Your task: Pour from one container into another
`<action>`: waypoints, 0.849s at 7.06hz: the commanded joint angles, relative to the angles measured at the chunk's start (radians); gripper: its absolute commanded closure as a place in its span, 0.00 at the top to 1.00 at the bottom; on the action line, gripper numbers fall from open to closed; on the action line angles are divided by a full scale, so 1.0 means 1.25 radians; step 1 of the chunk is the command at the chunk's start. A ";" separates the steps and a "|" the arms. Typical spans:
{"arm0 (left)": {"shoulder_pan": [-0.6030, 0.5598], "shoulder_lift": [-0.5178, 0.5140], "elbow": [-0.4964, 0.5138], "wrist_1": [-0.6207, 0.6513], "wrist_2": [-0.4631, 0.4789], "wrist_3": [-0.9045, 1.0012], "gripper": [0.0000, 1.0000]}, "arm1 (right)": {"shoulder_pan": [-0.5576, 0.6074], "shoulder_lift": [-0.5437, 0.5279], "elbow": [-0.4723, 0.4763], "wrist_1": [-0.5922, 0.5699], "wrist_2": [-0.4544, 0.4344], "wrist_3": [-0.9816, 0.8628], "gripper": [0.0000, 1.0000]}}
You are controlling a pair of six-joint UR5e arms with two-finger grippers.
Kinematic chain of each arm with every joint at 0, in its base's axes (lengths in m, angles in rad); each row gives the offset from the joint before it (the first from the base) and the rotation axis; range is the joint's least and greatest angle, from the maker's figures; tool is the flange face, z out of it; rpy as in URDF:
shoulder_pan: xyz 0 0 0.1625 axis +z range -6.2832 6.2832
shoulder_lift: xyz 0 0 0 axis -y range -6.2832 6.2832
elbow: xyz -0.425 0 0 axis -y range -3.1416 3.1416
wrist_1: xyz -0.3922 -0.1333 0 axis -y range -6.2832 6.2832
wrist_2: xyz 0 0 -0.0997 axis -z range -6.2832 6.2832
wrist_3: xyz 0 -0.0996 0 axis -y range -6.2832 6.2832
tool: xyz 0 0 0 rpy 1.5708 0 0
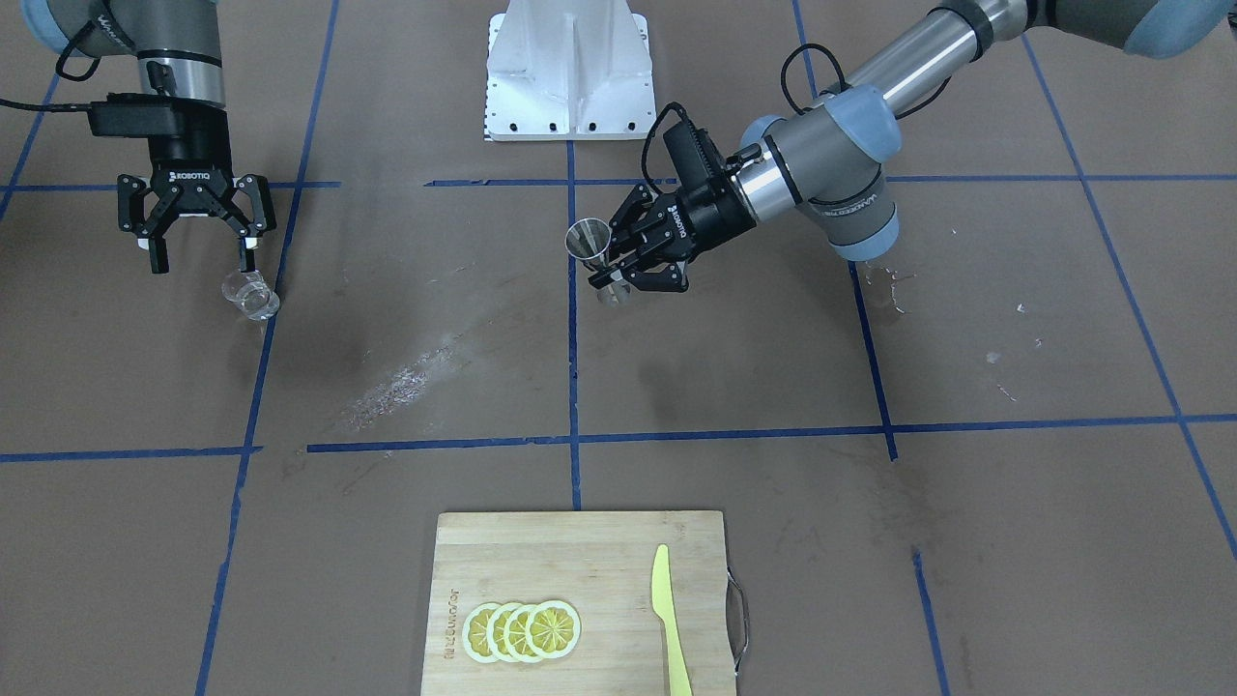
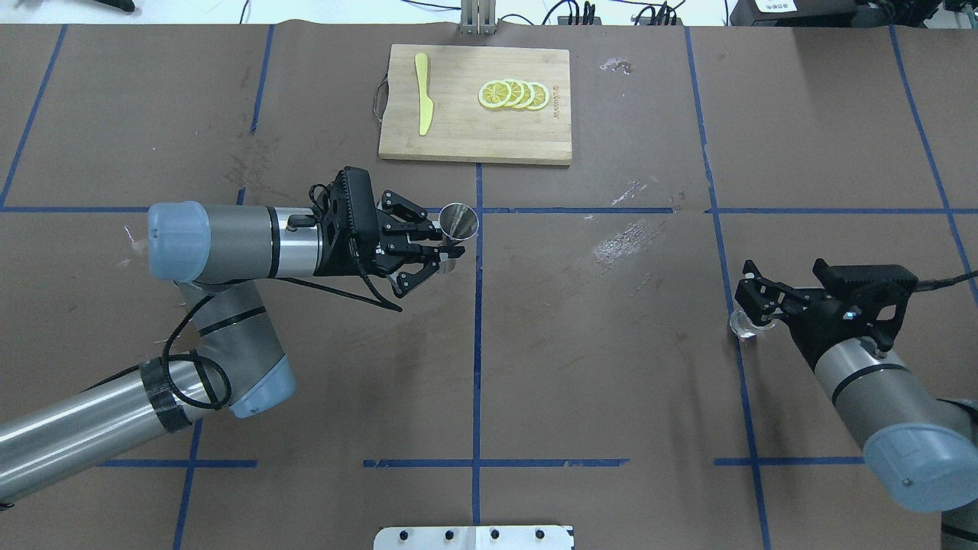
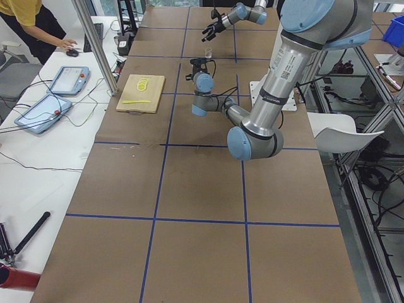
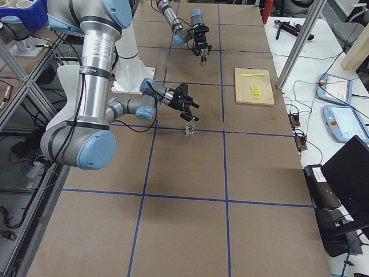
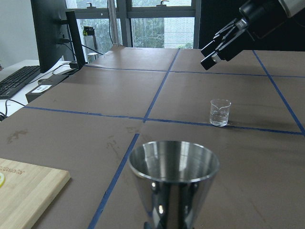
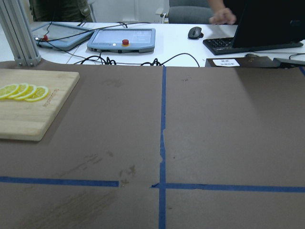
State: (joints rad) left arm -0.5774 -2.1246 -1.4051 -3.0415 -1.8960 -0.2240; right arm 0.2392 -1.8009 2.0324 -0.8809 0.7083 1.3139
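Jigger (image 1: 589,242) clamped by left gripper (image 1: 611,265), centre of front view. Cup (image 1: 250,295) upright on table (image 1: 734,387) at left, below wide-spread right gripper (image 1: 203,263). Cup half hidden overhead, shown plainly by left wrist view.

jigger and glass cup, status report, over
Left gripper shut on jigger, upright. Right gripper open above glass cup, not gripping; cup standing on table. Cutting board off to the side, nothing between them.
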 commanded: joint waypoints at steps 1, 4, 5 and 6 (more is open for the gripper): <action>-0.001 0.001 0.000 0.000 0.000 0.000 0.00 | -0.092 0.005 -0.063 0.002 -0.172 0.041 0.99; -0.001 0.005 0.000 0.000 0.002 0.000 0.00 | -0.127 0.006 -0.121 0.002 -0.227 0.123 0.99; 0.001 0.005 0.000 0.000 0.002 0.000 0.00 | -0.135 0.011 -0.125 0.002 -0.232 0.156 0.99; -0.001 0.005 0.000 0.000 0.002 0.000 0.00 | -0.140 0.013 -0.137 0.002 -0.241 0.167 0.99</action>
State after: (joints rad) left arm -0.5776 -2.1187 -1.4051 -3.0419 -1.8933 -0.2240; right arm 0.0744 -1.7885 1.8776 -0.8790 0.4218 1.4944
